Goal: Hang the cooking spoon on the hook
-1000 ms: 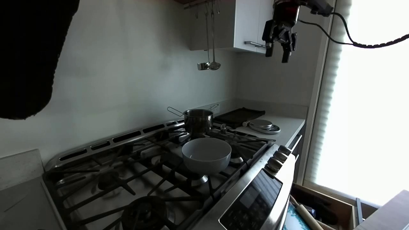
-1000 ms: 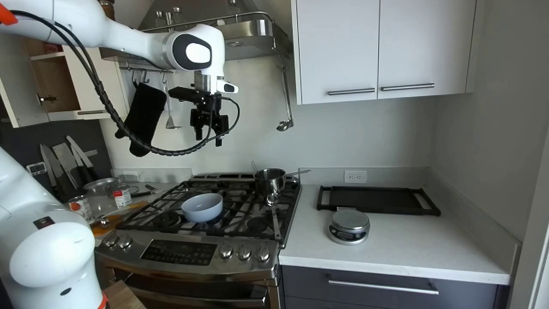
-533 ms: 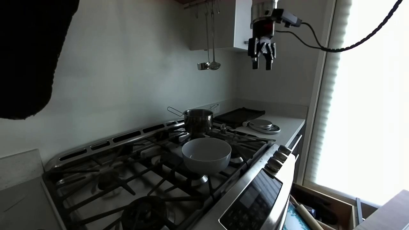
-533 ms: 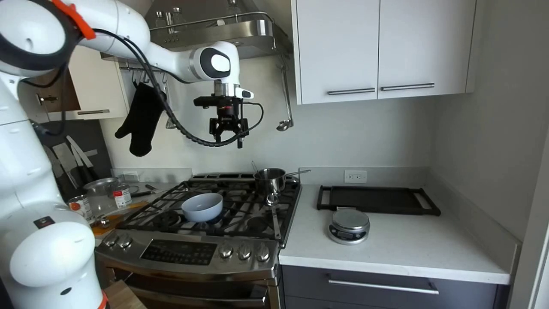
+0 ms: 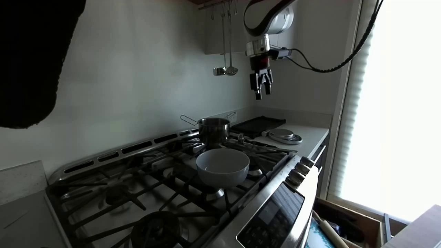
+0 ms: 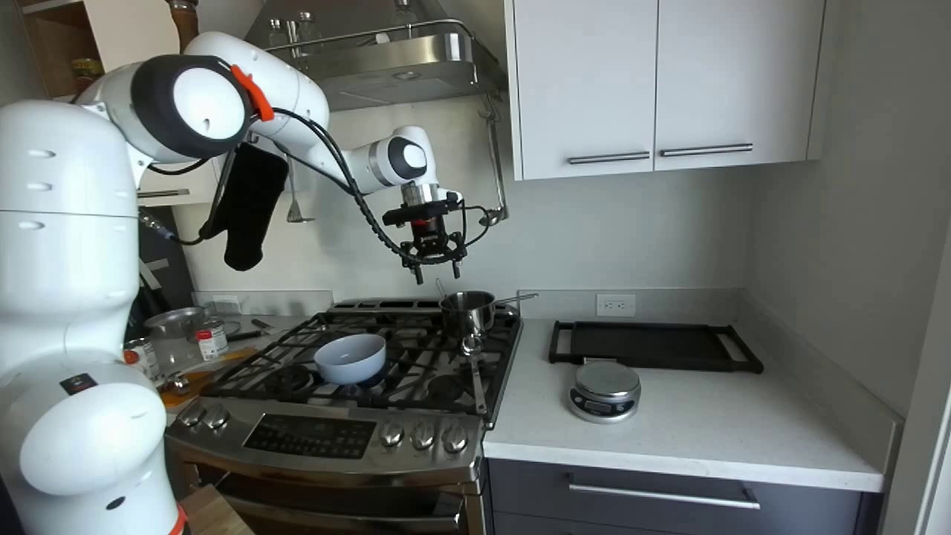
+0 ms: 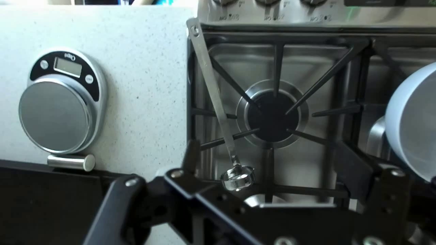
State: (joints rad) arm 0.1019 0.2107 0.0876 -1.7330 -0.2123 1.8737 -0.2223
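– Start where?
– At the left, in an exterior view. See the black mitt (image 6: 252, 200), hung up high, likely to be handy for hot things.
– Then?
– Look down at the stove (image 6: 327, 465). Find the pale bowl (image 6: 348, 369) there, maybe just waiting to be used.
– And the jaws?
– High over the stove, a bit more to the right: pointing down, wide apart, with nothing in between. Probably spread like that for a grab.
– Now find the cooking spoon (image 6: 477, 382)!
– Lying on the stove, further right, with the cup (image 6: 471, 345) near the shiny pot (image 6: 464, 321). In the wrist view, spot the handle (image 7: 217, 98) reaching toward the front of the stove, and a hole (image 7: 195, 30) near the end, likely made for hanging.
– Hang it where?
– Up high in an exterior view, on a hook (image 5: 235, 9) by the hung spoons (image 5: 231, 71), likely kept there to be easy to reach. Can't tell the wanted hook from the rest.
– And far right?
– See the round scale (image 6: 605, 390), then the black tray (image 6: 656, 348), both on the tabletop (image 6: 713, 431), maybe to stay off the heat.
– Next move?
– Go down, pinch the handle, lift, then slip the hole over the hook. Go slow: careful not to drop the cooking spoon or bump the shiny pot.
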